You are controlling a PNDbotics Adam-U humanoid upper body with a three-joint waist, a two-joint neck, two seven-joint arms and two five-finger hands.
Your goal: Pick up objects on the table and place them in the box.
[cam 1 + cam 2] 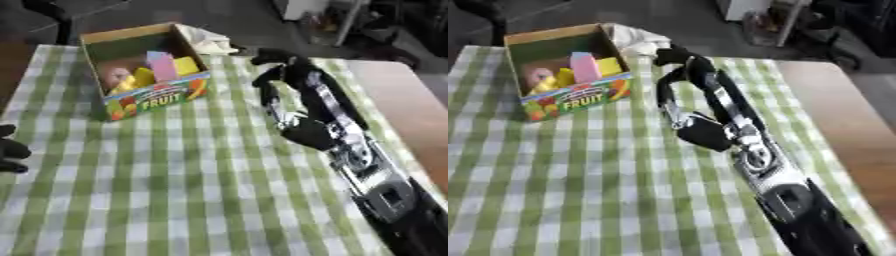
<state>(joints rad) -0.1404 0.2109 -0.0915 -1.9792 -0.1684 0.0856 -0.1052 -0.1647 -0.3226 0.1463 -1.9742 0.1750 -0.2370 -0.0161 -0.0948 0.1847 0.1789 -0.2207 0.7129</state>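
A: What takes up the most room here?

B: The table [175, 200], covered in a green-and-white checked cloth, fills nearly the whole view. A bare brown strip of tabletop [411, 110] runs along the 3 o'clock edge.

A: And next in size?

B: The robot's right arm [754, 155], black with silver joints, comes in from 5 o'clock and stretches toward 12. Its right hand [289, 75] sits at about 1 o'clock, just right of the box, fingers drooping and relaxed, holding nothing that I can see. The fingertips do not touch the cloth.

A: Where is the box?

B: The cardboard box [96, 55] stands open at 11 o'clock, with "FRUIT" printed on its colourful front panel. Inside are a pink block [162, 66] standing upright, a yellow block [185, 65] just right of it, another yellow piece [140, 79] toward the front, and a pale pinkish round thing [114, 74] at the left.

A: Anything behind it?

B: A crumpled whitish cloth or bag [636, 39] lies against the box's far right corner.

A: The other hand?

B: The left hand [10, 149] shows only as dark fingers at the 9 o'clock edge; open or closed, I cannot tell.
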